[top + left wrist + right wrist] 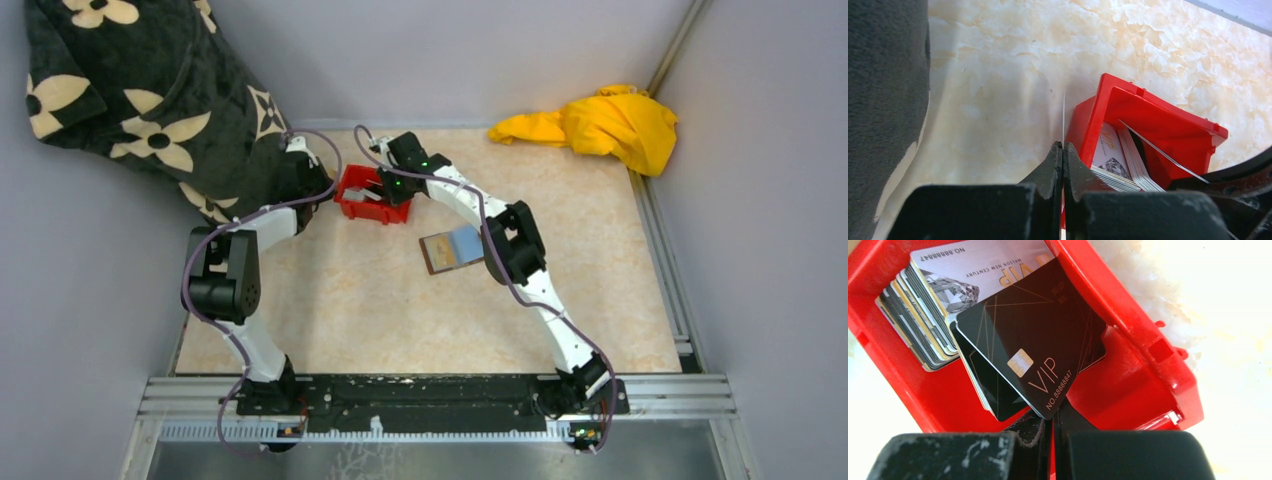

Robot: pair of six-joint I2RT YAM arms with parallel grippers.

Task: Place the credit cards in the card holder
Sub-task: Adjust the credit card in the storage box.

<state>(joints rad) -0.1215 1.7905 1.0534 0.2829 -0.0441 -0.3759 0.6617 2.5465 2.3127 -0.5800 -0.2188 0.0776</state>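
The step in hand looks to be drawing one card out of the red bin (1148, 385). To do it well, the right gripper (1053, 416) would need to part its jaws and take the black card (1033, 340) with one finger on each face, near its low corner. That way only this card comes away, and it can lift clear of the wall before crossing to the card holder (436, 254). At present those jaws are pressed tight together with nothing seen between them. The card's lower corner sits right at their tips and the card leans up face-on, so I judge it propped, not gripped. The left gripper (1063, 147) is clenched too, just outside the bin's corner; a hair-thin pale line (1063, 112) rises from between its tips, perhaps a card edge-on, but I cannot tell. The other credit cards (923, 335) stand stacked on edge in the bin behind the black one. The card holder lies open on the table (400, 320), near the bin and beside the right arm's elbow, with a pale blue card (466, 243) on its inner face. Farther out lie a yellow cloth (600, 125) and a black flowered fabric (130, 90)
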